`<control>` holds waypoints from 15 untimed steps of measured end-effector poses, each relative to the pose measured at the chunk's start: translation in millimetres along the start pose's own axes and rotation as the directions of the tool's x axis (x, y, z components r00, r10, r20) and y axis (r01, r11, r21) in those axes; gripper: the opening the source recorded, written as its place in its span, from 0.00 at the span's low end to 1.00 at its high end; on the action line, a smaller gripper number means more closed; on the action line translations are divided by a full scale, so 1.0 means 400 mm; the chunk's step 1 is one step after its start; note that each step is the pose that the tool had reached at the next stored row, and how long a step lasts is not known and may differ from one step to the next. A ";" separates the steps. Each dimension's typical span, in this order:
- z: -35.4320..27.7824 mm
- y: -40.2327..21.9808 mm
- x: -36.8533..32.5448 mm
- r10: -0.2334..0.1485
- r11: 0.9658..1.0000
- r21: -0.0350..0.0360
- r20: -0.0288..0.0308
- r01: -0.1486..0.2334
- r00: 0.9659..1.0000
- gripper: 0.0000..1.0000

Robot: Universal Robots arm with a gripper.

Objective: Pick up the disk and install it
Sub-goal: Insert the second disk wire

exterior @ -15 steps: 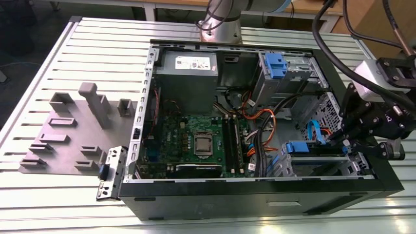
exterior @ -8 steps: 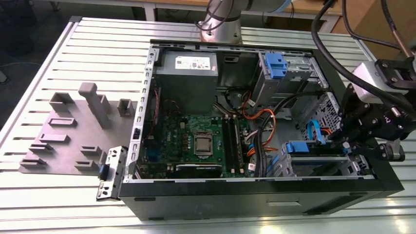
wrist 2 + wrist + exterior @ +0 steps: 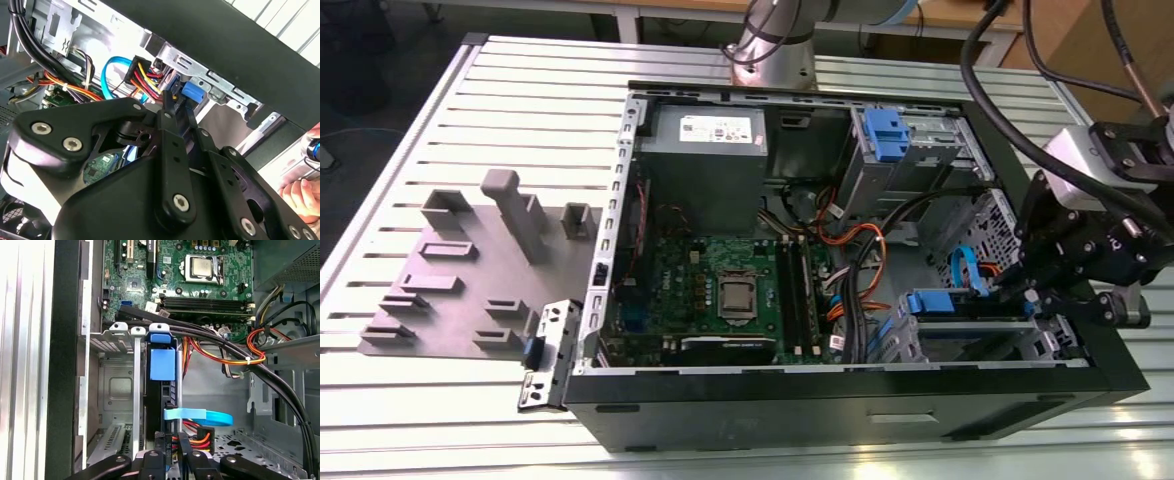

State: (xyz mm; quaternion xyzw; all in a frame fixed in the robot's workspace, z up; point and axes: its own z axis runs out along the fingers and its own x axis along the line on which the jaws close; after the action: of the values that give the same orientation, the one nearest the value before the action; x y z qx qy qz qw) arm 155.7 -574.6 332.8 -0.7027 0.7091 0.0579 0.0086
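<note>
The disk (image 3: 161,390) stands on edge in the metal drive cage (image 3: 112,385) at the case's front corner. Its blue carrier frame (image 3: 162,364) faces the motherboard, and it also shows in the exterior view as a blue piece (image 3: 935,301). My gripper (image 3: 171,458) sits at the disk's cable end with a black finger on each side of it, not yet shut on it. In the second wrist view the fingertips (image 3: 167,111) are slightly apart beside the blue carrier frame (image 3: 192,92). Blue and red-yellow cables run right by the fingers.
The open computer case (image 3: 854,405) lies on a slatted table. Inside are the motherboard (image 3: 720,290), a grey power-supply box (image 3: 704,130) and a blue latch on a bare cage (image 3: 887,135). A grey fixture plate (image 3: 454,280) lies at the exterior view's left. A person's hand (image 3: 300,195) is beside the case.
</note>
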 end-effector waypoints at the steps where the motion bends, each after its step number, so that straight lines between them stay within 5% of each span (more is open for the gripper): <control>1: 0.000 -0.001 0.000 0.000 1.000 0.000 0.000 0.000 1.000 0.24; 15: 0.000 -0.001 0.000 0.000 1.000 0.000 0.000 0.000 1.000 0.16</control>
State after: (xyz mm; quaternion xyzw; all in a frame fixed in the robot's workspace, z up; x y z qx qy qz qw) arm 156.1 -574.6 332.8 -0.7027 0.7091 0.0579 0.0086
